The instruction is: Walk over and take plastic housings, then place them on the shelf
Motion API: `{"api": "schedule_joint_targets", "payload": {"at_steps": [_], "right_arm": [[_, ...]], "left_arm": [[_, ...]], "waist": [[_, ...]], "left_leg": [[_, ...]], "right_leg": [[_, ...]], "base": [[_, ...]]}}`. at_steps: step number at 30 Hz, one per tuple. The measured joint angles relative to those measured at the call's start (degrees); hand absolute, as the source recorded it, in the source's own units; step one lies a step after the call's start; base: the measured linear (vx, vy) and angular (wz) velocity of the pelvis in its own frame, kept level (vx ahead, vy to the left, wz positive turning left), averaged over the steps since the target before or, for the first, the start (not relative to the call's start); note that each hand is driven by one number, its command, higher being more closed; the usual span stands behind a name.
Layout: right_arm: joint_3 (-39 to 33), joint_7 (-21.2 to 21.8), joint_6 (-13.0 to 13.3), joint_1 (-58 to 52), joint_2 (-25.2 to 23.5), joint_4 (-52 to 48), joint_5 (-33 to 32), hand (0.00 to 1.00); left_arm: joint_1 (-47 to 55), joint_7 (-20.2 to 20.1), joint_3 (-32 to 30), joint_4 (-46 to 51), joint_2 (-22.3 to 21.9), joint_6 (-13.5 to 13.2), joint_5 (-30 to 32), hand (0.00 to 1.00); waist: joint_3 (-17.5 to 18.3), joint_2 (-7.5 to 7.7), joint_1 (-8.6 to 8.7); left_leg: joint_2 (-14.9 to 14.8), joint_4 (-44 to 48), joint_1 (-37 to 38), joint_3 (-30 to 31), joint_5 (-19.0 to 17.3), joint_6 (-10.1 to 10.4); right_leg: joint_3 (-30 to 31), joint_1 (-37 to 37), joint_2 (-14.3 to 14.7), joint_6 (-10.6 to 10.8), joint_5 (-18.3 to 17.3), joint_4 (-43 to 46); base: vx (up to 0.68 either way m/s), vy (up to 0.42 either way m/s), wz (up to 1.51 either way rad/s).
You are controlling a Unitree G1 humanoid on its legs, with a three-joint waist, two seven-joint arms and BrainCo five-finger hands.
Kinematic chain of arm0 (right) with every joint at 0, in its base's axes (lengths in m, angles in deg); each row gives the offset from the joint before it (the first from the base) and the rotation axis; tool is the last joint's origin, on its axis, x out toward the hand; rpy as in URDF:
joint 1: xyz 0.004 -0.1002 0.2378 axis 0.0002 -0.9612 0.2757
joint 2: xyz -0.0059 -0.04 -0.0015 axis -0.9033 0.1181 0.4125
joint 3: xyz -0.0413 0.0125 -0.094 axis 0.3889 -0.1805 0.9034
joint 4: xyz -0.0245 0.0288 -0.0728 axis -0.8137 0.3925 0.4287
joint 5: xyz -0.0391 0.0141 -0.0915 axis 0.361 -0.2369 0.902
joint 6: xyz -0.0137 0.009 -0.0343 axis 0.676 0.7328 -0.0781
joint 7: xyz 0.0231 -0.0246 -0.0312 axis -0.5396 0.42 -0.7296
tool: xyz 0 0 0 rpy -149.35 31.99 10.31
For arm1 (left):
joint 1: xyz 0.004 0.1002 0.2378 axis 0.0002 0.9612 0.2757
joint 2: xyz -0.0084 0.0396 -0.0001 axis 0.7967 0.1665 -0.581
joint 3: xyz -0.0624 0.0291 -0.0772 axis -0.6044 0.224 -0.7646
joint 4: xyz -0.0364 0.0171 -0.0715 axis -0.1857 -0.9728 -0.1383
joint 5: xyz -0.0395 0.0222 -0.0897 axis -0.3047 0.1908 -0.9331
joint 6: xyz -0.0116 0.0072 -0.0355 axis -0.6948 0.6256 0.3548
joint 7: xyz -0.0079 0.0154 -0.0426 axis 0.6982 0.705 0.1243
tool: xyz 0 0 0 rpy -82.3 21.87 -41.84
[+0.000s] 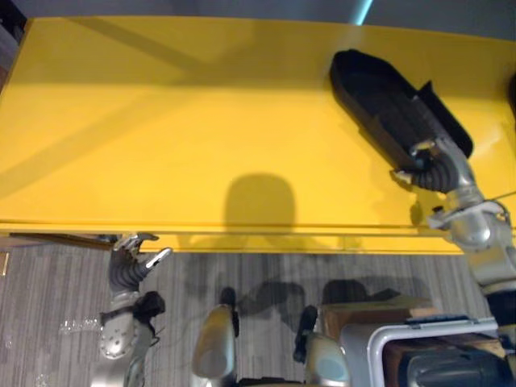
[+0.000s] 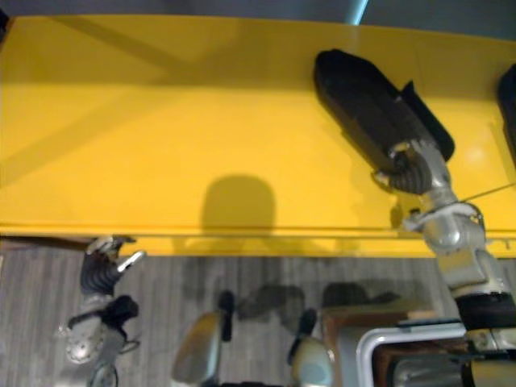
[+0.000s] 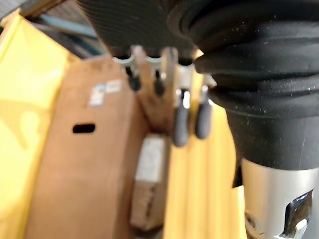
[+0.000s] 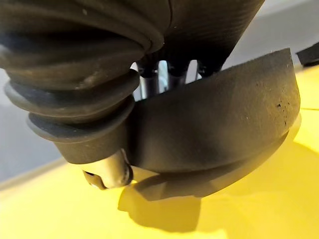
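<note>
The right hand is clamping the near end wall of the black plastic housing, fingers hooking inside the rim and thumb pressing from outside, probably to steady the long shell. The housing is lying along the yellow shelf, well back from its front edge, apparently to sit securely. The left hand is hanging below that edge, fingers relaxed and empty, near a cardboard box

Plastic housing on shelf, far right, lying diagonally. Right hand at its near end. Left hand near-left, below shelf's near edge.
</note>
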State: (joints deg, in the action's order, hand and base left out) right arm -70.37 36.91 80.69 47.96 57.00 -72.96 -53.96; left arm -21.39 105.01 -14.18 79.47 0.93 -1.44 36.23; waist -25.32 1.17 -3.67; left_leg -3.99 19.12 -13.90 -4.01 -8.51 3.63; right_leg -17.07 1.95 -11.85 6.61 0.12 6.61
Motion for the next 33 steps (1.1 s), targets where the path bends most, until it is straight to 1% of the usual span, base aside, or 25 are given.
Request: {"api": "schedule_joint_targets", "payload": {"at_steps": [4,5,7,8,9,10,11,13,14,15,16,18,19,21,23,25,27,28,31,33], "right_arm": [[0.8,0.0,-1.6,3.1,-2.2,0.2,0.2,1.0],[2.9,0.1,-1.6,6.6,-4.2,1.7,1.1,1.0],[3.7,0.1,-2.1,7.4,-4.4,2.0,1.2,1.0],[4.3,0.0,-3.7,8.9,-8.1,2.6,1.0,1.0],[5.0,0.0,-5.2,10.1,-8.7,2.7,1.0,1.0],[5.3,0.0,-6.0,10.7,-8.7,3.0,1.0,1.0],[6.0,0.0,-6.4,11.0,-8.9,3.2,1.0,1.0],[6.0,0.0,-7.4,11.7,-11.0,3.2,1.0,1.0],[6.1,-0.1,-9.4,12.2,-12.9,3.1,1.2,1.0],[6.4,-0.6,-13.4,13.0,-14.5,2.4,1.5,1.0],[6.5,-1.4,-16.4,14.3,-16.1,2.8,2.3,1.0],[7.3,-3.0,-21.3,16.4,-18.2,4.2,2.3,1.0],[7.6,-3.9,-22.5,17.1,-19.1,5.0,2.3,1.0],[8.5,-5.3,-22.7,17.5,-19.6,5.6,2.3,1.0],[9.5,-7.9,-22.7,17.3,-21.0,5.6,2.3,1.0],[9.6,-8.6,-23.1,17.0,-21.9,5.1,2.3,1.0],[9.8,-8.7,-25.1,16.4,-23.0,3.7,2.5,1.0],[10.0,-8.7,-25.5,16.1,-23.1,3.4,2.8,1.0],[10.9,-8.7,-28.4,15.4,-24.1,2.0,5.3,1.0],[11.2,-8.2,-29.3,14.3,-24.7,0.8,6.4,1.0]], "left_arm": [[-0.1,0.1,1.6,0.9,-1.7,0.0,0.5,0.0],[-1.0,0.5,3.9,0.8,-2.5,0.1,0.5,0.0],[-1.2,0.5,3.9,0.7,-2.5,0.2,0.4,0.0],[-1.2,1.1,4.7,0.2,-4.6,0.7,0.4,0.0],[-1.1,1.2,5.0,0.1,-4.7,1.0,0.4,0.0],[-1.2,1.2,5.4,0.1,-4.7,1.3,0.4,0.0],[-1.2,1.2,5.7,0.1,-4.7,1.5,0.4,0.0],[-1.2,1.2,6.3,0.1,-5.3,1.5,0.4,0.0],[-1.3,1.4,6.7,-0.1,-6.6,1.7,0.4,0.0],[-1.5,1.8,6.8,-0.4,-7.2,1.7,0.4,0.0],[-1.6,1.8,7.3,-0.7,-7.4,1.9,0.4,0.0],[-1.8,1.8,8.2,-0.7,-7.8,2.8,0.4,0.0],[-1.8,1.8,8.8,-0.8,-8.2,2.9,0.4,0.0],[-1.8,1.8,9.0,-0.8,-9.0,2.9,0.4,0.0],[-1.6,1.8,9.2,-1.0,-9.1,2.9,0.4,0.0],[-1.5,1.9,9.3,-1.1,-9.2,3.1,0.4,0.0],[-1.1,2.0,10.1,-1.1,-9.2,3.1,0.4,0.0],[-1.1,2.1,10.3,-1.1,-9.2,3.1,0.4,0.0],[-1.1,2.3,10.7,-1.1,-9.4,3.1,0.4,0.0],[-1.0,2.4,10.7,-1.1,-9.8,3.1,0.4,0.0]], "waist": [[0.0,0.0,-0.27],[0.1,-0.19,0.57],[0.4,-0.35,0.75],[1.4,-0.83,0.87],[1.6,-0.91,0.85],[2.1,-1.11,0.82],[2.2,-1.22,0.72],[2.4,-1.48,0.5],[2.8,-1.72,0.58],[3.1,-1.89,0.57],[3.2,-1.94,0.55],[4.0,-2.21,0.29],[4.4,-2.39,-0.05],[4.5,-2.5,-0.21],[4.9,-2.64,-0.16],[5.1,-2.77,-0.11],[5.9,-3.04,-0.08],[6.0,-3.09,-0.07],[6.3,-3.37,-0.06],[6.5,-3.47,-0.01]], "left_leg": [[-0.1,-2.9,1.6,-1.1,1.8,0.4],[0.4,-6.2,2.9,-1.3,4.2,0.6],[0.4,-6.8,3.0,-1.3,4.6,0.6],[1.0,-9.5,4.3,-1.2,6.1,0.5],[1.0,-10.4,4.9,-1.2,6.7,0.6],[1.0,-11.1,4.9,-1.1,7.2,0.6],[1.0,-11.2,5.1,-1.0,7.3,0.7],[1.0,-12.3,5.7,-1.1,7.9,0.7],[1.1,-13.2,6.0,-1.1,8.4,0.7],[1.1,-13.9,6.3,-1.1,8.8,0.7],[1.1,-14.9,7.0,-1.2,9.4,0.8],[1.1,-16.5,7.7,-1.1,10.3,0.9],[1.1,-17.2,8.0,-1.1,10.7,0.9],[1.1,-17.6,8.2,-1.1,11.0,0.8],[1.1,-19.0,9.0,-1.2,11.9,0.9],[1.2,-19.5,9.4,-1.2,12.2,0.9],[1.2,-20.9,10.0,-1.2,13.0,0.9],[1.2,-20.9,10.0,-1.1,13.0,0.9],[1.2,-21.7,10.6,-1.3,13.5,0.9],[1.2,-23.1,11.7,-1.3,14.2,0.8]], "right_leg": [[0.3,0.5,-0.1,0.0,0.0,-0.2],[0.3,0.4,0.0,0.1,0.1,-1.0],[0.2,0.4,0.0,0.2,0.2,-1.1],[-0.1,0.2,-0.3,0.2,0.2,-1.2],[-0.1,0.1,-0.3,0.2,0.2,-1.2],[-0.2,0.2,-0.3,0.2,0.2,-1.2],[-0.2,0.2,-0.2,0.2,0.2,-1.2],[-0.2,0.1,-0.2,0.2,0.2,-1.2],[-0.3,0.1,-0.2,0.2,0.2,-1.2],[-0.3,0.1,-0.2,0.2,0.2,-1.2],[-0.3,0.0,-0.2,0.2,0.2,-1.2],[-0.3,0.1,-0.1,0.1,0.2,-1.2],[-0.4,0.0,-0.1,0.1,0.2,-1.1],[-0.4,0.0,-0.1,0.1,0.2,-1.1],[-0.4,-0.1,-0.1,0.1,0.2,-1.0],[-0.4,-0.1,-0.1,0.1,0.2,-1.0],[-0.5,-0.1,-0.1,0.1,0.2,-0.9],[-0.5,-0.1,-0.1,0.1,0.2,-0.9],[-0.4,-0.3,-0.1,0.1,0.2,-0.9],[-0.5,-0.7,-0.1,0.1,0.2,-0.9]], "base": [[-0.04,-0.051,-0.11],[-0.1,-0.089,-0.06],[-0.06,-0.049,0.03],[-0.01,-0.027,0.03],[-0.01,-0.031,0.08],[-0.01,-0.032,0.04],[-0.01,-0.021,0.04],[0.0,0.0,0.0],[0.0,0.0,0.0],[0.0,0.0,0.0],[0.0,0.0,0.0],[-0.03,-0.018,0.01],[0.0,0.0,0.0],[0.0,0.0,0.0],[0.0,0.0,0.0],[0.0,0.0,0.0],[0.0,0.0,0.0],[0.0,0.0,0.0],[0.0,0.0,0.0],[0.0,0.0,0.0]]}}
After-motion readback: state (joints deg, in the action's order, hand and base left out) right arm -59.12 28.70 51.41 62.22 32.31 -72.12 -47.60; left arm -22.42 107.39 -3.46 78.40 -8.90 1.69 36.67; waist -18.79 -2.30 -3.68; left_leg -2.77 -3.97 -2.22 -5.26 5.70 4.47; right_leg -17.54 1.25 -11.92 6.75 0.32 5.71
